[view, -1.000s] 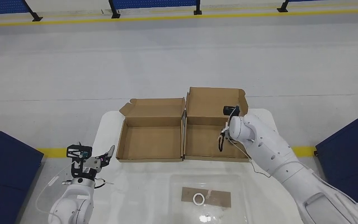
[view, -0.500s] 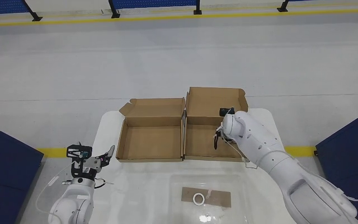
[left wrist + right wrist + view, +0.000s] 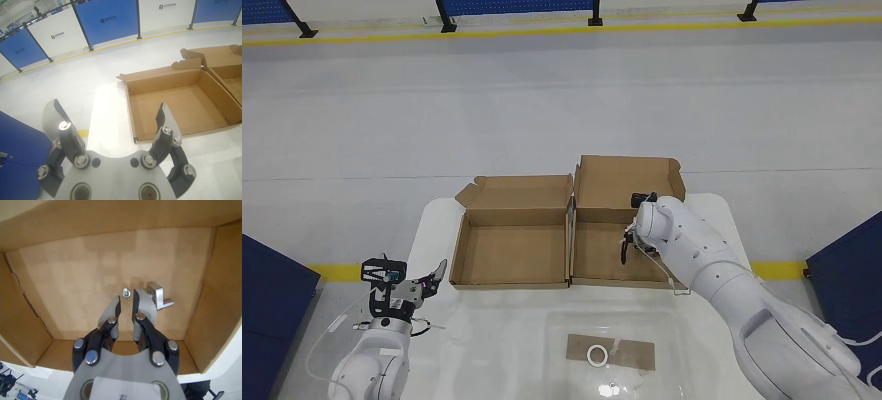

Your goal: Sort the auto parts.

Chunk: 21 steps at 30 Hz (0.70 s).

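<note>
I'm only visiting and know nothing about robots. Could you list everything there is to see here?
Left box: 1, brown cardboard, open, far side of the table.
Right box: 1, brown cardboard, open, touching the left one.
Screw: 1, silver, on the right box's floor.
Bracket: 1, silver, beside the screw.
Cardboard strip: 1, brown, table's near side.
Ring: 1, white, on the strip.
Table: 1, white.
Left gripper: 1, silver and black, open, by the table's left edge.
Right gripper: 1, silver and black, open, above the screw.
</note>
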Available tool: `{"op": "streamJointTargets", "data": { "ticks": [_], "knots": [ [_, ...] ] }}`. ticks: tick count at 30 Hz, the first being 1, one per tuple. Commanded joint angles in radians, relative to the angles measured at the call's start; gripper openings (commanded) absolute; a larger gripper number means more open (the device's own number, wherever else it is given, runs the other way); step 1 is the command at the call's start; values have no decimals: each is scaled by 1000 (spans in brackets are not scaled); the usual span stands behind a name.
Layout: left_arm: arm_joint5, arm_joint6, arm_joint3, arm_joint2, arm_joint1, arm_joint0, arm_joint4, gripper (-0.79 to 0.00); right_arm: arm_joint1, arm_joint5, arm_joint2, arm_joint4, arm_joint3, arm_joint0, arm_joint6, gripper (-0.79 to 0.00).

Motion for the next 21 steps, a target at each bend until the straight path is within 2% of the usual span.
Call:
{"op": "streamJointTargets", "data": {
  "ticks": [1, 2, 3, 4, 5, 11, 18, 21],
  "knots": [
    [0, 0, 0, 0, 0, 0, 0, 0, -5, -6, 3, 1, 7, 5, -4, -434],
    [0, 0, 0, 0, 0, 0, 0, 0, -7, -8, 5, 2, 9, 7, -5, -406],
    [0, 0, 0, 0, 0, 0, 0, 0, -8, -12, 7, 1, 9, 9, -6, -299],
    [0, 0, 0, 0, 0, 0, 0, 0, -8, -16, 11, 2, 8, 11, -9, -123],
    [0, 0, 0, 0, 0, 0, 0, 0, -8, -18, 15, 1, 5, 12, -11, 0],
    [0, 0, 0, 0, 0, 0, 0, 0, 10, -32, 57, -5, -63, 8, 5, 0],
    [0, 0, 0, 0, 0, 0, 0, 0, 81, -77, 170, -27, -260, -58, 101, 0],
    [0, 0, 0, 0, 0, 0, 0, 0, 86, -79, 177, -30, -272, -63, 108, 0]
  ]
}}
